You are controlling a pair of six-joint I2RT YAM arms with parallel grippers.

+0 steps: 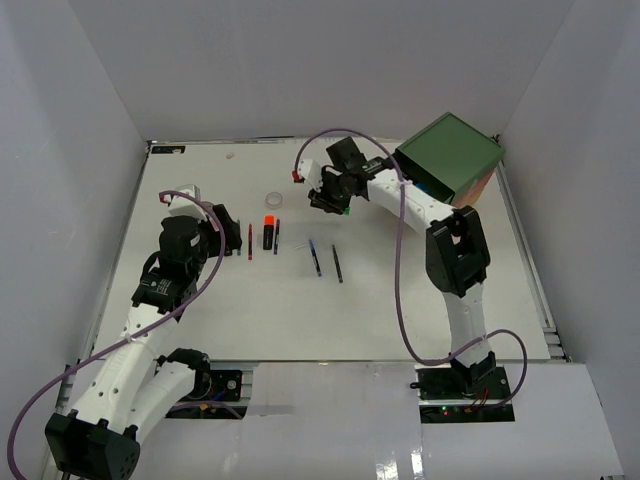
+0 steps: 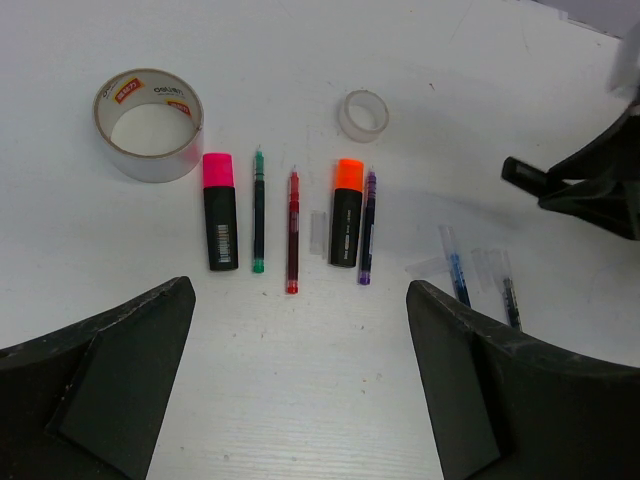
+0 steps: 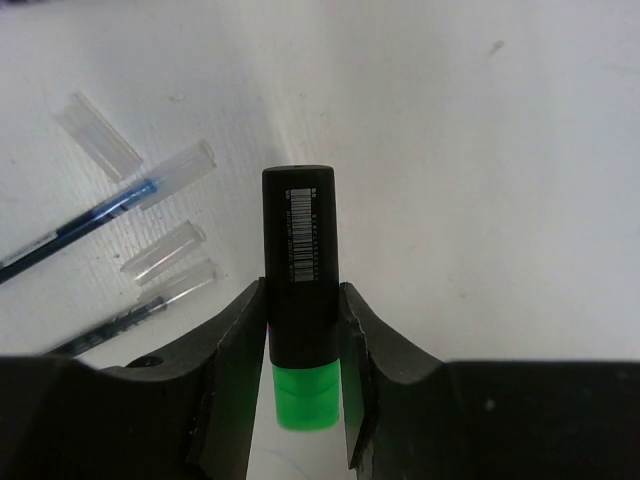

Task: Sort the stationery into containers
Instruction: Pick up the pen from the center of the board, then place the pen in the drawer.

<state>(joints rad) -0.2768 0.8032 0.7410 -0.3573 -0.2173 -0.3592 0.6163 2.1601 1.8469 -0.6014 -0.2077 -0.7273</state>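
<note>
Beige tape roll [image 2: 150,125] and smaller clear roll [image 2: 363,115] lie flat toward the bench's [image 1: 400,320] far edge, well apart. On their near side, in one parallel row, lie:
- pink-capped marker [image 2: 220,212]
- green pen [image 2: 258,210]
- red pen [image 2: 293,230]
- orange-capped marker [image 2: 346,213]
- purple pen [image 2: 367,228]

A blue pen and a black pen lie rightward among loose clear caps [image 3: 100,135]. Green-capped marker [image 3: 300,230] is clamped in the right claw [image 3: 300,300]. Chest [image 1: 450,155], green face up, occupies the far right corner.
</note>
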